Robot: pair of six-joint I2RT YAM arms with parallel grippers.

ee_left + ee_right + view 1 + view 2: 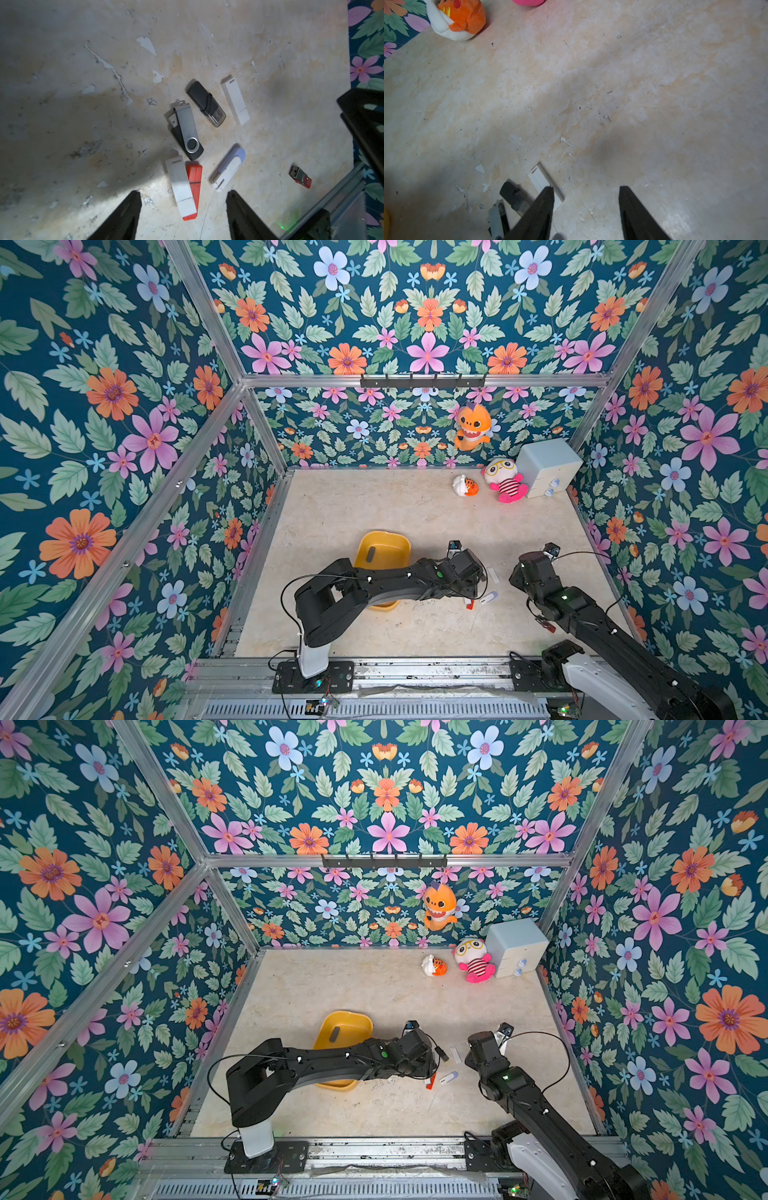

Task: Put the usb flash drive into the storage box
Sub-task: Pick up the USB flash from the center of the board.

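Several usb flash drives lie close together on the table. In the left wrist view they include a black-and-silver swivel drive point(187, 133), a black one point(204, 102), a white stick point(234, 99), a white-and-lavender one point(227, 166), and a white drive point(182, 187) lying against a red one point(196, 178). My left gripper point(184, 192) hovers open above that white and red pair. My right gripper point(586, 188) is open over bare table, one finger point(544, 203) overlapping the white stick point(542, 178). The yellow storage box point(384, 545) holds a grey drive point(370, 554); my left arm covers its near half.
A small red drive point(301, 176) lies apart, near the table's right edge. At the back right stand a pale blue drawer cabinet point(548, 466) and two plush toys point(505, 481) point(465, 486). An orange plush point(473, 427) hangs on the back wall. Flowered walls enclose the table.
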